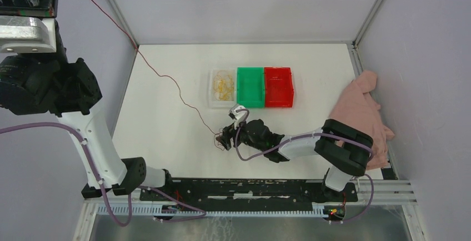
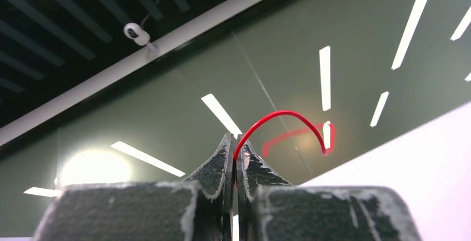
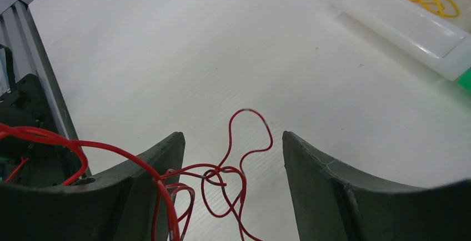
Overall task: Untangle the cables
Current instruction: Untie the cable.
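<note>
Your right claw [image 3: 232, 141] sat wide astride the red cable [image 3: 215, 171] knot on the tabletop [image 1: 166, 124] nearside of the white bin [image 3: 400, 21], its length running up-left to your left claw [image 2: 236, 144], clamped on it.

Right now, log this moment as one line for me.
left hand: raised, shut on red cable | right hand: open, same cable's tangle between its fingers on table | yellow cable: in clear tray

Three trays [image 1: 250, 87] are sitting in a row on the table [image 1: 166, 124], a coiled cable [image 1: 224, 84] lying in the leftmost. A cloth [image 1: 361, 113] is lying at the right edge. A long cable [image 1: 166, 77] is running from the left hand [image 2: 234, 141] to a tangle [image 3: 219, 177] before the trays, between the fingers [image 3: 150, 163] of the right hand [image 3: 233, 141].
</note>
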Controlling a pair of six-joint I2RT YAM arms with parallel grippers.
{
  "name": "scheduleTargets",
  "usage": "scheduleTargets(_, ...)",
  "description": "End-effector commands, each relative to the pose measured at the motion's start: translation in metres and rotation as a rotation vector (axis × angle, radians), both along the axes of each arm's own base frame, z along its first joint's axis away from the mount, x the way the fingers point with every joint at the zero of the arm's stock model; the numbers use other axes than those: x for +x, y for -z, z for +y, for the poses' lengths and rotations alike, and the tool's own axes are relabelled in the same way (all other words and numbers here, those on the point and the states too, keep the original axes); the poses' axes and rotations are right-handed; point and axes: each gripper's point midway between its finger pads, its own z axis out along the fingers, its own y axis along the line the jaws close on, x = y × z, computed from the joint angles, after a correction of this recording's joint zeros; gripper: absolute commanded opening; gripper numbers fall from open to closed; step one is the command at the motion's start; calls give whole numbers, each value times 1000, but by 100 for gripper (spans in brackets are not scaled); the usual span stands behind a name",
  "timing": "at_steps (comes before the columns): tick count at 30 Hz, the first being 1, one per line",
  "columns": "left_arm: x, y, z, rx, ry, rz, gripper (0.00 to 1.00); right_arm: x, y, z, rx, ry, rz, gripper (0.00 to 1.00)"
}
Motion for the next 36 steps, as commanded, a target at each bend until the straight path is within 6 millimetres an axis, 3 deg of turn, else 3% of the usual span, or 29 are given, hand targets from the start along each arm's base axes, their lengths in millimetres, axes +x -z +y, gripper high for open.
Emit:
scheduleTargets(1, 5, 19, -22, 129, 11, 103, 3, -3, -58, 0, 109, -12, -101, 72)
scheduleTargets(5, 32, 86, -61, 318, 174, 330, 3, -9, -111, 8, 191, -56, -127, 71)
scheduleTargets(7, 43, 113, -68, 338, 241, 431, 3, -8, -128, 10, 204, -56, -124, 69)
scheduleTargets(11, 66, 167, -71, 354, 269, 607, 3, -9, -150, 13, 233, -67, -133, 68)
scheduleTargets(14, 73, 190, -71, 358, 262, 648, 3, -9, -153, 13, 236, -66, -136, 67)
scheduleTargets(17, 70, 191, -72, 363, 273, 651, 3, -10, -157, 23, 241, -101, -147, 68)
scheduleTargets(22, 64, 180, -73, 360, 282, 625, 3, -13, -184, 53, 292, -207, -190, 72)
scheduleTargets(26, 58, 167, -73, 356, 281, 596, 3, -8, -194, 82, 300, -261, -208, 85)
scheduleTargets(32, 40, 135, -74, 342, 291, 525, 3, 18, -182, 114, 239, -225, -210, 84)
scheduleTargets(36, 25, 116, -75, 339, 296, 474, 3, 42, -158, 121, 145, -146, -222, 78)
